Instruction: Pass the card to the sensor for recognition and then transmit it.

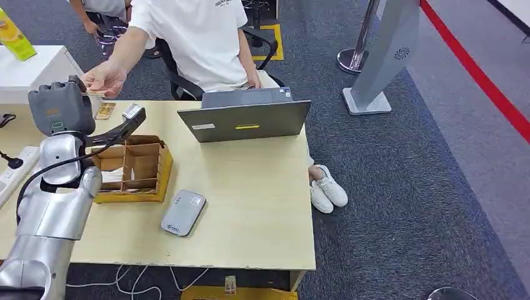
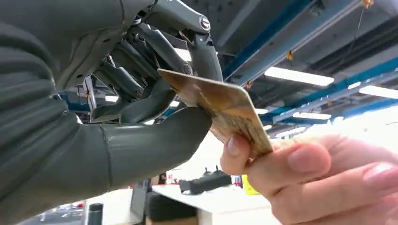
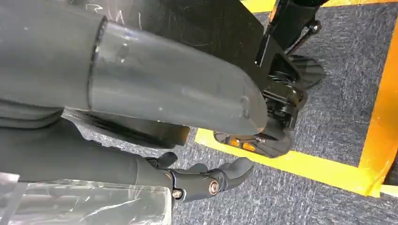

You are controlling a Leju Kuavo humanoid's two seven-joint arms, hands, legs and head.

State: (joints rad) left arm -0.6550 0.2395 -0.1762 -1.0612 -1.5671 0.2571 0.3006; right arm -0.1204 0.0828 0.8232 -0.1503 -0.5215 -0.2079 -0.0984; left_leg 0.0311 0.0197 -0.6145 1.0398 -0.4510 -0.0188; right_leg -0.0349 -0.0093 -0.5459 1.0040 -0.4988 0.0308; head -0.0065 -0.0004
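Card (image 2: 213, 105): one, gold-brown, pinched between thumb and dark fingers of left hand (image 2: 141, 93); far edge also pinched by a person's hand (image 2: 300, 173), thumb and forefinger on it. Both hands on the card at once. No print readable on its face in the left wrist view.

Head view: left hand (image 1: 61, 107) raised over the far left corner of the table (image 1: 262, 212), person's hand (image 1: 103, 78) touching it from beyond; card itself barely discernible there.

Counted on the table, nearer than the left hand: one brown compartmented box (image 1: 134, 169) just beside the forearm; one grey sensor (image 1: 183, 212) flat, further toward the near edge, markings too small to read. To the right of the hand: one grey laptop (image 1: 245, 119), lid up, yellow strip on its back. Just beyond the hand: one small object (image 1: 104, 110) lying flat, possibly a second card; cannot tell.

Right hand (image 3: 206, 180): seen in the right wrist view, hanging over grey carpet and yellow floor tape (image 3: 328, 166), fingers loosely curled, nothing in them.
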